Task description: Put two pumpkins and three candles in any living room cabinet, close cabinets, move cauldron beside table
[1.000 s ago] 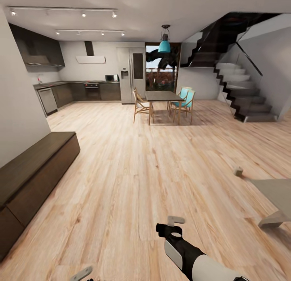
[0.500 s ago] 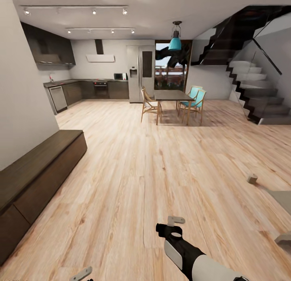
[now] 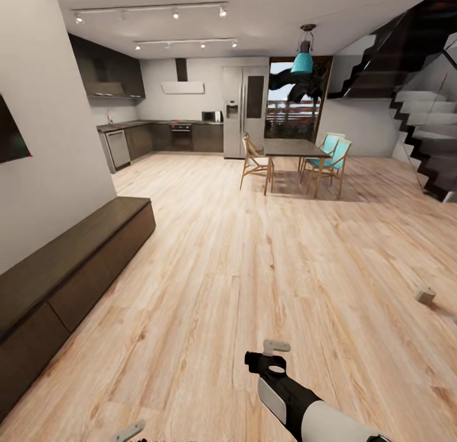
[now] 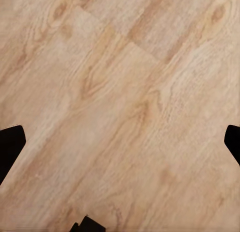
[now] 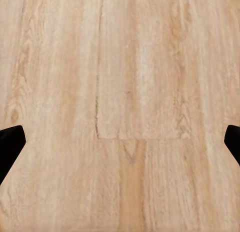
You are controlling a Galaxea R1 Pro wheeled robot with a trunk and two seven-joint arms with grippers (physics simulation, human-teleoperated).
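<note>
Right hand (image 5: 120, 142) spread above floor, cabinet (image 3: 70, 270) seemingly shut

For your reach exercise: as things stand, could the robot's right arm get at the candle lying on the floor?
Probably not yet. The candle lies far off to the right, well beyond the right gripper; bare wood floor lies between, nothing blocking.

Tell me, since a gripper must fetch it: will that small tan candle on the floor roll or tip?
The candle looks short and stubby, so it probably won't tip. If knocked onto its side, it may roll on the smooth wooden floor. Likely light.
</note>
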